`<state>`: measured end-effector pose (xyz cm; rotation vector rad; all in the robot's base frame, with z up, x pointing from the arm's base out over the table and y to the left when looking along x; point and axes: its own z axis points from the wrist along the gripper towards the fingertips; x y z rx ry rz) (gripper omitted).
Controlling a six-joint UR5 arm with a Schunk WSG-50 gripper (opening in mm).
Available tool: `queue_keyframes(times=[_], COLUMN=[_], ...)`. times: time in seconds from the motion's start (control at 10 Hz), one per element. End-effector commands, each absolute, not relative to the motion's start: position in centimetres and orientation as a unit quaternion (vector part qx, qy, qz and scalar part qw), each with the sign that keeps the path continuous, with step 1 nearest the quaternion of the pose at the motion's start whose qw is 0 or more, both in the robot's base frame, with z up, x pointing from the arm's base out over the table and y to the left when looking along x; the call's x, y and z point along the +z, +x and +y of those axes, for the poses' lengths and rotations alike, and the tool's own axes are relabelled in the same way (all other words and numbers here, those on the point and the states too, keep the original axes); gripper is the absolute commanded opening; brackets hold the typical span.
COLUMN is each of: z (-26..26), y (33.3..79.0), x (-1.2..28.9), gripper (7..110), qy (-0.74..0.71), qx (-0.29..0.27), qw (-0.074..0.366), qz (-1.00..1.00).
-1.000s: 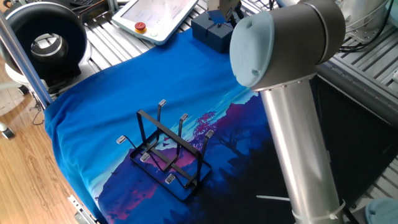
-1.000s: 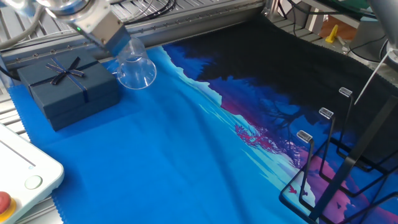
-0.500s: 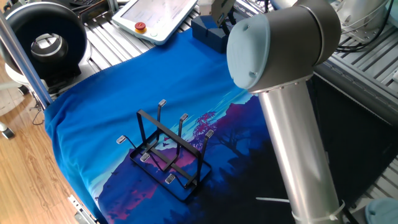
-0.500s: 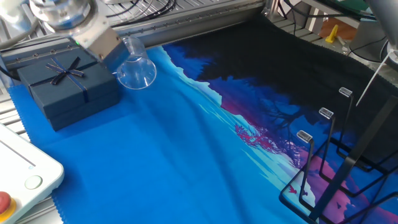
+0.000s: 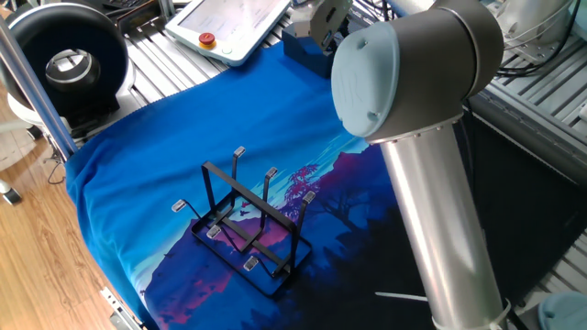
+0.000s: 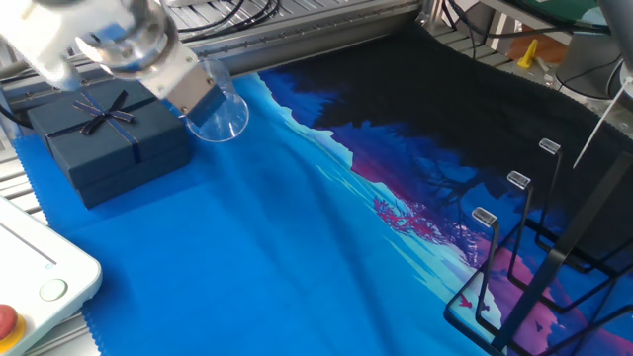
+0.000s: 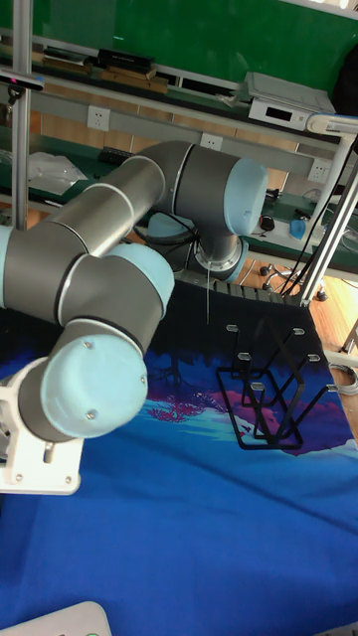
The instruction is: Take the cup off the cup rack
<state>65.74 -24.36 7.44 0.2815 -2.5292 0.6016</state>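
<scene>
The clear cup (image 6: 219, 111) lies tilted, mouth toward the camera, on the blue cloth at the far left beside a dark blue box. My gripper (image 6: 194, 89) sits at its mouth and appears shut on its rim; the fingertips themselves are hidden by the gripper body. In one fixed view only the gripper's top (image 5: 326, 16) shows behind the arm's elbow, and the cup is hidden. The black cup rack (image 5: 246, 220) stands bare on the cloth, far from the cup; it also shows at right (image 6: 529, 267) and in the tall fixed view (image 7: 278, 383).
A dark blue gift box (image 6: 104, 138) with a ribbon sits against the cup's left side. A white teach pendant (image 5: 234, 23) lies beyond the cloth's edge. The arm's large elbow (image 5: 413, 64) hangs over the table. A black round device (image 5: 69, 64) stands at the left.
The gripper has turned and shifted down and right, closer over the cup's mouth, while the cup stayed at nearly the same spot. The rack has not moved.
</scene>
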Motion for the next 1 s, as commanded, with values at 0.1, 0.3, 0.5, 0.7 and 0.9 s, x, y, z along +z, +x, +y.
queue_keyframes(times=[0.1,0.3,0.5,0.7,0.9], z=[-25.6,-25.6,-25.7,-25.8,-24.3], y=[64.2,63.9,64.1,64.2,64.8], x=[8.1,8.2,7.9,7.7,6.9], gripper=[44,44,44,44,22], qy=[0.092,0.093,0.095,0.095,0.083], qx=[0.262,0.27,0.275,0.28,0.259], qw=[0.291,0.295,0.29,0.287,0.271], qz=[-0.915,-0.912,-0.912,-0.911,-0.923])
